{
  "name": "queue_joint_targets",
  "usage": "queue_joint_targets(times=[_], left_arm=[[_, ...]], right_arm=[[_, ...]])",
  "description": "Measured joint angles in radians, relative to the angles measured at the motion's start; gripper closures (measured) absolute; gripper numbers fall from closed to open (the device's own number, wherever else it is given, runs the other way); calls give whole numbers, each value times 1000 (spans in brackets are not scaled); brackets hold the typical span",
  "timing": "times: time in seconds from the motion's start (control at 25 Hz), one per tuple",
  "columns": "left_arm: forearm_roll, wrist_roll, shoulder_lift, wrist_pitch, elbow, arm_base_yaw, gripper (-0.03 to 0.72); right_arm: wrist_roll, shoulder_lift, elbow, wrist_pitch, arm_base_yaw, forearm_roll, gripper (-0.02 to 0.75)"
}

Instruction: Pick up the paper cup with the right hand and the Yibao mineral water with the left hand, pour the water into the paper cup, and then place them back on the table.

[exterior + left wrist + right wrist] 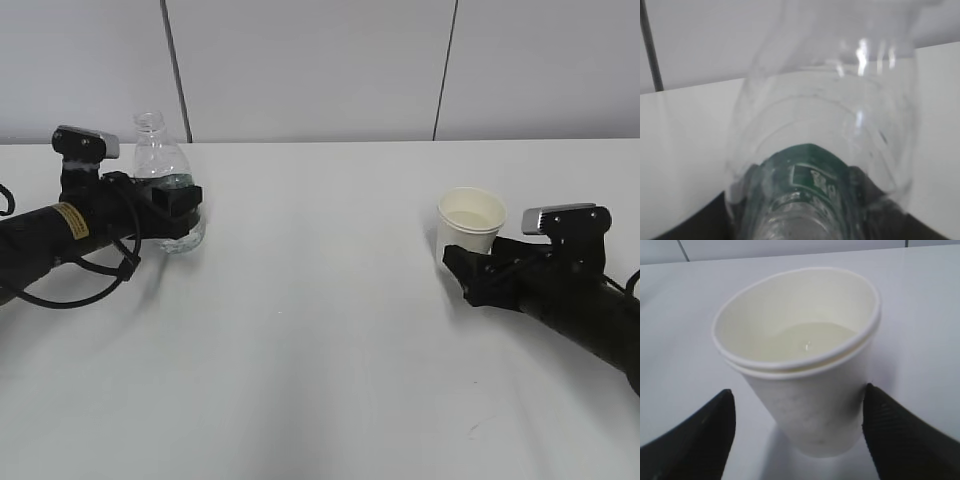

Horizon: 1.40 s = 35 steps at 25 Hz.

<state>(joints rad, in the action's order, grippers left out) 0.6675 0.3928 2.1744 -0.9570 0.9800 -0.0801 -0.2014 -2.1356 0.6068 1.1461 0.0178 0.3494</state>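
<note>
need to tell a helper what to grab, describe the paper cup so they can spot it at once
On the white table, look to the right side, away from the clear bottle on the left. The paper cup stands there: short, white, open-topped, cream inside, between the right pincer's black fingers.

Bottle (165, 190) left, cup (469, 226) right

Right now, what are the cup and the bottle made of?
The paper cup looks like matte white paper: rolled rim, dull wall, cream inside. The Yibao mineral water bottle looks like clear, shiny plastic: you see through it and light glints on it, with a green label band.
</note>
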Motion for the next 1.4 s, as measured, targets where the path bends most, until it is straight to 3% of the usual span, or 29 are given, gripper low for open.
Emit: queue_joint_targets(times=[0.92,1.4], left_arm=[[-5,0,2,-1,0,0,356],[2,0,5,-51,0,0,229]], right_arm=[[6,294,-235,0,0,-42,143],[8,314,-242,0,0,-44,143]])
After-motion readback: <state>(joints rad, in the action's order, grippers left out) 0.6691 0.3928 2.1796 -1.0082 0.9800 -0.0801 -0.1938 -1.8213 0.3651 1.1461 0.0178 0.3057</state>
